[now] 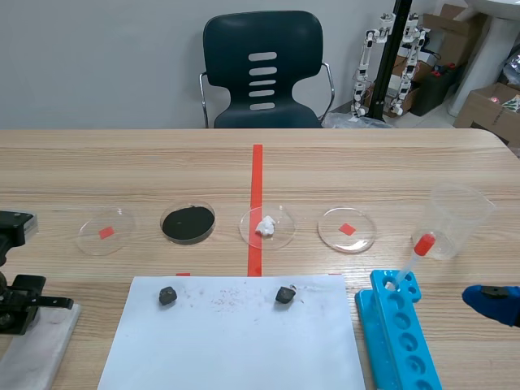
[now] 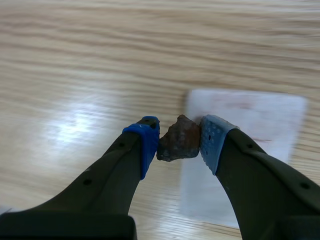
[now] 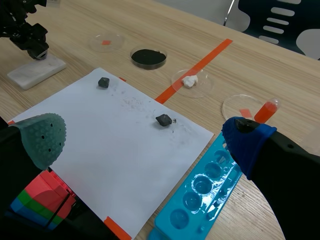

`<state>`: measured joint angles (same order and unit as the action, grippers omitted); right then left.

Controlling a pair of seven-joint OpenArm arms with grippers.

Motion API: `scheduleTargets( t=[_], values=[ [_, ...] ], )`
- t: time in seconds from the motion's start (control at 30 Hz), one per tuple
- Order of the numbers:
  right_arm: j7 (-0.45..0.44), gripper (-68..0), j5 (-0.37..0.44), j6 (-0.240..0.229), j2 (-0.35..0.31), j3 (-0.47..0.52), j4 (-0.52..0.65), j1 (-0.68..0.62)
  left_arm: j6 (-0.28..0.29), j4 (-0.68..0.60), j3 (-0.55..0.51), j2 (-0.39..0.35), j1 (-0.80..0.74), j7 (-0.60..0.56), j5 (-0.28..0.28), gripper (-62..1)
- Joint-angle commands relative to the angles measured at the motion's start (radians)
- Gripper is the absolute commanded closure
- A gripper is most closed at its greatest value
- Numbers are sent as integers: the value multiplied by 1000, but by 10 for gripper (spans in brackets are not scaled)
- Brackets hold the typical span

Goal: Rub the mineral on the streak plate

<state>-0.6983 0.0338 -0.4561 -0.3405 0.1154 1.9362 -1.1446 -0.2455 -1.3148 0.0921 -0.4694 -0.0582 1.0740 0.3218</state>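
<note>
The table (image 1: 406, 162) carries a white paper sheet (image 1: 236, 341) in front of me, with a blue rack (image 1: 402, 333) at the sheet's right edge. The white streak plate (image 1: 36, 349) sits at the sheet's left, under my left arm. Two dark rocks (image 1: 168, 296) (image 1: 285, 294) lie on the sheet, well apart.

The mineral (image 2: 180, 142) is a small, reddish-brown, jagged lump. My left gripper (image 2: 179, 135) is clamped on it, one pad on each flank. In the left wrist view it hangs over the left edge of the plate; I cannot tell whether it touches.

I judge the lump hard and light, but its faces are uneven, so it could twist between the soft pads once I press and drag. The hold across its middle looks right, as it leaves the lower point free to meet the plate. The plate is loose on the table and may slide, so I would rub with moderate pressure.

The left arm sits low at the table's left edge, fingers pointing forward and down. My right gripper (image 3: 145, 137) hangs with its fingers wide apart over the table's right side, holding nothing.
</note>
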Motion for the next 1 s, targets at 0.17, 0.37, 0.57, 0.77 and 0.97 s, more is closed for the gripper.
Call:
scheduleTargets(
  t=[0.17,0.37,0.57,0.77,0.97],
  values=[
    [-15,-679,15,-1,0,1,8,1,23,0,-3,-11,-5,-9,106,-117],
    [-15,-679,15,-1,0,1,8,1,85,0,-1,-10,-5,-42,253,-117],
    [-15,-679,15,-1,0,1,8,1,108,0,-1,-10,-5,-57,307,-117],
    [-15,-679,15,-1,0,1,8,1,80,0,-1,-11,-5,-52,175,-117],
    [-15,-679,15,-1,0,1,8,1,53,0,-1,-11,-5,-47,72,-117]
  ],
)
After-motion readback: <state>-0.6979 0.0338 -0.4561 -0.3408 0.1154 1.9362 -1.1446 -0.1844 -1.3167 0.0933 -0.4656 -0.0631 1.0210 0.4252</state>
